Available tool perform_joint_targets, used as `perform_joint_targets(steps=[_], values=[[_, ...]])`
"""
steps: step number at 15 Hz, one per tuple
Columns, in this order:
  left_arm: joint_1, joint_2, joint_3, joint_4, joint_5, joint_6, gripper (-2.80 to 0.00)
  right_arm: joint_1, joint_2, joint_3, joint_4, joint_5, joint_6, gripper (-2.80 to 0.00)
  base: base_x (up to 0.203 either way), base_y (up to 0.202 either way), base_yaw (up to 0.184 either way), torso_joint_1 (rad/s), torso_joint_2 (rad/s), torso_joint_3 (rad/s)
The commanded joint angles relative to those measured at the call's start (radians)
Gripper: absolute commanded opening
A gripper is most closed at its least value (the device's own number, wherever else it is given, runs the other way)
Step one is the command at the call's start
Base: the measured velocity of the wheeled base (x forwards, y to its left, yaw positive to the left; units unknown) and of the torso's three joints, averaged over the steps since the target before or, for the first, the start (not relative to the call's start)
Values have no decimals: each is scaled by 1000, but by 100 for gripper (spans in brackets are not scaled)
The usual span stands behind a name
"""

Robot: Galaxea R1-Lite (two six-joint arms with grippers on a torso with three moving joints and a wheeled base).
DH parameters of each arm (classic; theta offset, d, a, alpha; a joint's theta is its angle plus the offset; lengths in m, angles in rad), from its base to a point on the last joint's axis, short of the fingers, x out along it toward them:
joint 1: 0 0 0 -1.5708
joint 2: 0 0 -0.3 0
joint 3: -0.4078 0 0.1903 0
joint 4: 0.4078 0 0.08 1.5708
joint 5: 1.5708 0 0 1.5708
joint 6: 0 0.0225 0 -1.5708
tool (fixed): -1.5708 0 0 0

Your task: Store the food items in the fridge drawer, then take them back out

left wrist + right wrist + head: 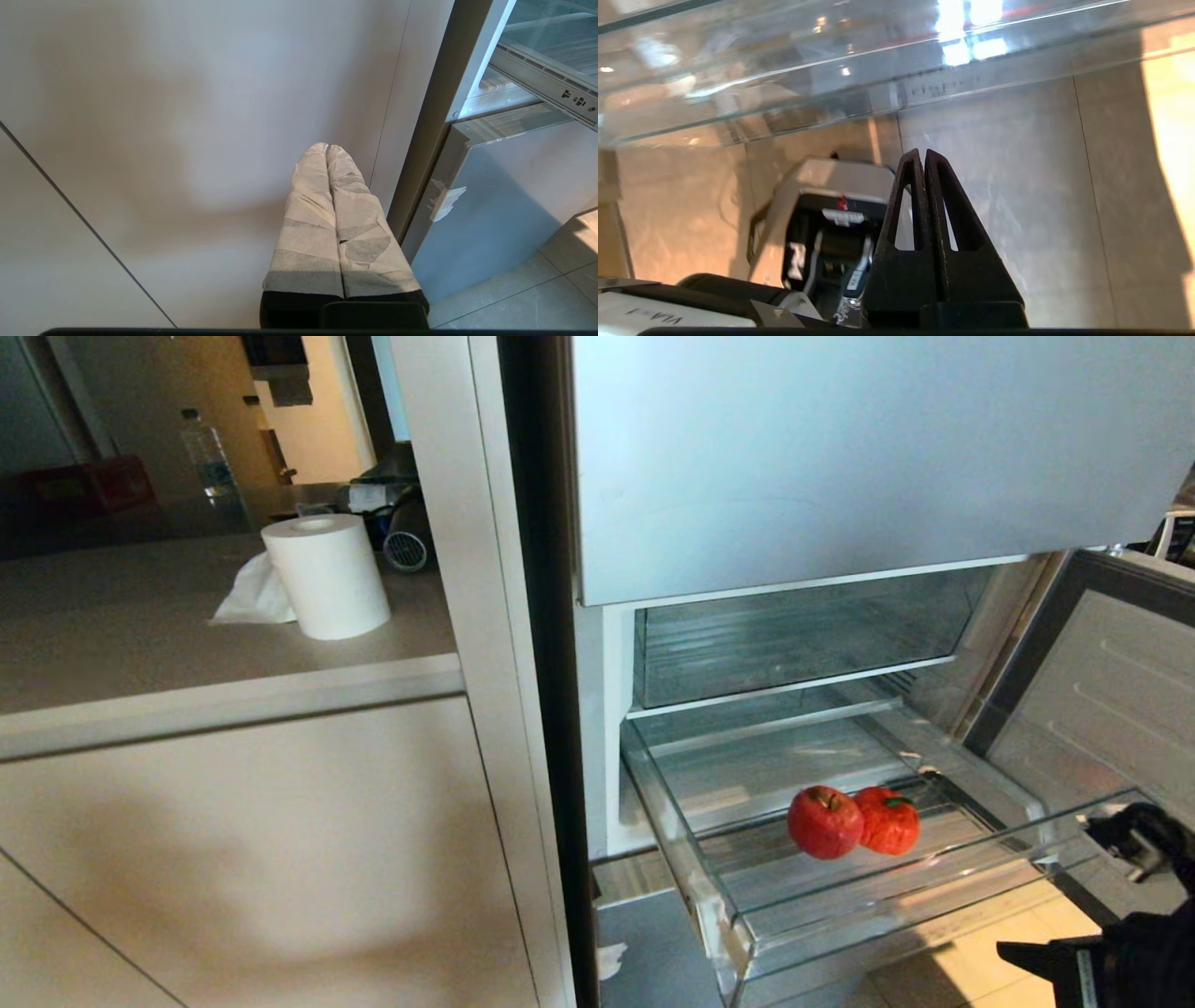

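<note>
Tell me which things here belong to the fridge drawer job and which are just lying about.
Job: two red food items; fridge drawer, pulled out; right claw, shut beside its front right corner.
Lying about: paper towel roll; water bottle; countertop.

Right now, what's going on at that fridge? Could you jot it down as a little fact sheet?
drawer: clear fridge drawer pulled out, lower door open
food: two red round items, an apple-like one and a tomato, side by side inside the drawer
right gripper: shut, empty, near the drawer's front right corner
left gripper: shut, empty, facing the cabinet front
counter: paper roll, water bottle
</note>
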State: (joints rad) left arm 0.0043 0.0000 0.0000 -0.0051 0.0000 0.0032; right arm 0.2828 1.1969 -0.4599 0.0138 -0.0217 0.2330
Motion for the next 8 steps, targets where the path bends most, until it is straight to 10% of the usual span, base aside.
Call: perform_joint_targets(steps=[1, 8], values=[[0, 2, 2, 0, 0, 0, -280, 1, 166, -46, 0, 2, -3, -280, 0, 0, 0, 0, 0, 0], [0, 2, 2, -1, 0, 0, -280, -27, 601, -286, -191, 8, 7, -280, 0, 0, 0, 0, 0, 0]])
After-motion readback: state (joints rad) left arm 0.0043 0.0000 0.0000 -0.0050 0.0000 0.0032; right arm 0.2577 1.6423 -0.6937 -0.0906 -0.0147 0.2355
